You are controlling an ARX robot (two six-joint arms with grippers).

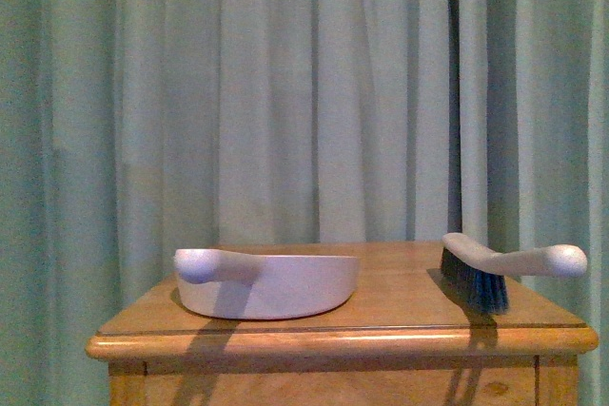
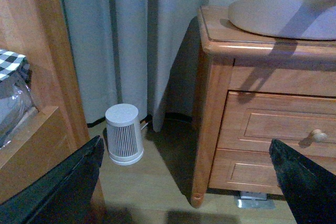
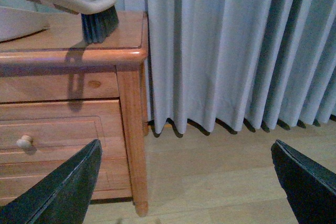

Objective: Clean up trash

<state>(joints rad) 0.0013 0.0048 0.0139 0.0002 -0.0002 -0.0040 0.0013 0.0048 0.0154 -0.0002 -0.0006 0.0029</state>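
Left hand (image 2: 185,142) sits low, below worktop (image 1: 400,306) height, off the worktop's left front corner, fingers spread wide with nothing between them. Right hand (image 3: 186,142) has the same pose off the worktop's right front corner, fingers apart, empty. Dustpan (image 1: 276,287) is on the worktop's left part, brush (image 1: 495,268) on its right. Trash wad: cannot tell where.

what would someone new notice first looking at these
A pale dustpan sits on the left of the wooden cabinet top, and a hand brush rests on its dark bristles at the right. A grey-green curtain fills the whole background. In the left wrist view, a small white ribbed cylinder stands on the floor by the curtain, beside the cabinet.
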